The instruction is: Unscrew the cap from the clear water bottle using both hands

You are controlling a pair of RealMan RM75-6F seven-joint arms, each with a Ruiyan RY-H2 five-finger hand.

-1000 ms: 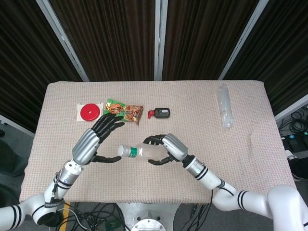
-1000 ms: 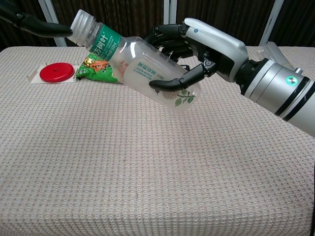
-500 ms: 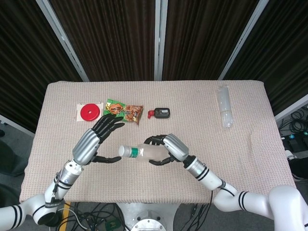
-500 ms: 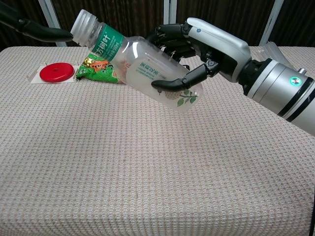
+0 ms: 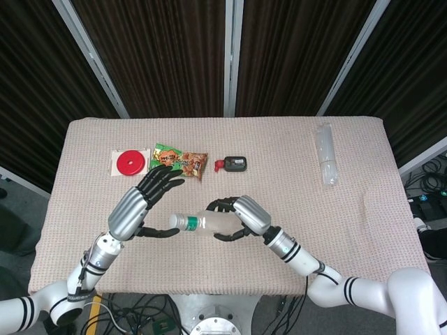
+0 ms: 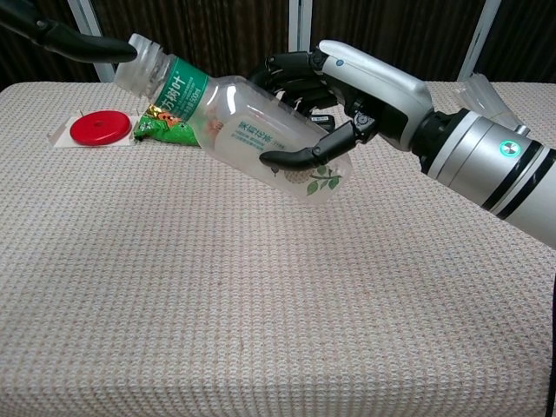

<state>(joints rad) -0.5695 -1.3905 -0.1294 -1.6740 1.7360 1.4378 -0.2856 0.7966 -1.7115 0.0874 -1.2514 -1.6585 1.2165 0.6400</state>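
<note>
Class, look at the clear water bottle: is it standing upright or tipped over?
Tipped. The water bottle lies slanted, nearly sideways, above the table in the right robot hand, its cap pointing toward the left robot hand.

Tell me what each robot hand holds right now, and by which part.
The right robot hand grips the clear water bottle around its lower body. The left robot hand holds nothing, fingers spread by the cap.

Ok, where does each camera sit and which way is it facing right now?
Head view: high above, looking down on the table; shows both arms, left hand spread by the cap, right hand gripping the water bottle.
Chest view: low at the table's front edge, looking across; shows the right hand and forearm, one left finger at the cap.
Both share the bottle, red disc and snack bag.
</note>
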